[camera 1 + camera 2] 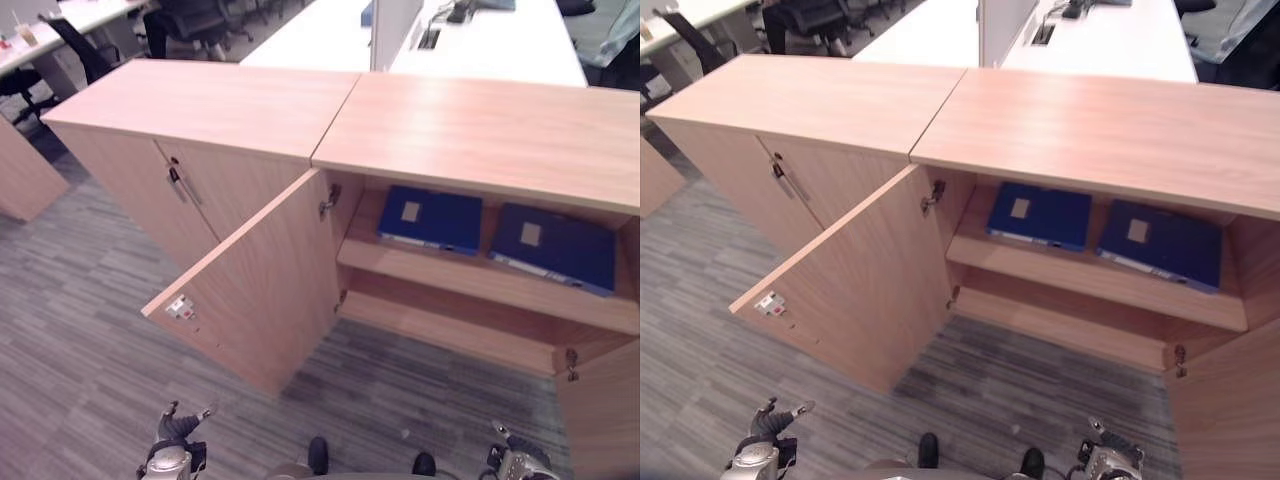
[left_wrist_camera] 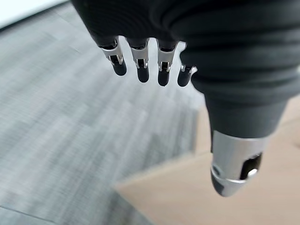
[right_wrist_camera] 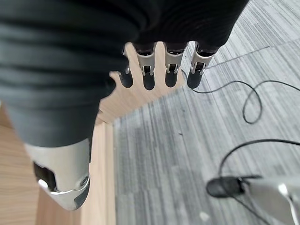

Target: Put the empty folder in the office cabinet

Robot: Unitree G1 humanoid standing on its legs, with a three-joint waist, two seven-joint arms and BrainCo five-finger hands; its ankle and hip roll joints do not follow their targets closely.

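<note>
Grey striped carpet [image 1: 90,340] under us, light wood office cabinet [image 1: 470,130] ahead with both doors swung open. Left door [image 1: 265,280] juts out toward 7 o'clock, its lower edge close to the carpet; right door [image 1: 605,410] is cut off at the frame edge at 4 o'clock. Upper shelf [image 1: 480,285] carries two blue folders lying flat: one folder [image 1: 430,220] at 3 o'clock, second folder [image 1: 553,246] just beside it also at 3 o'clock, small gap between. We can't tell which is empty. Lower shelf mostly hidden. Second cabinet [image 1: 190,110] at 10 o'clock, doors closed. White desks [image 1: 500,40] behind, office chairs [image 1: 190,25] at 11. Left hand [image 2: 140,61] hangs over carpet, fingers straight, holding nothing. Right hand [image 3: 159,65] likewise: relaxed, empty.
</note>
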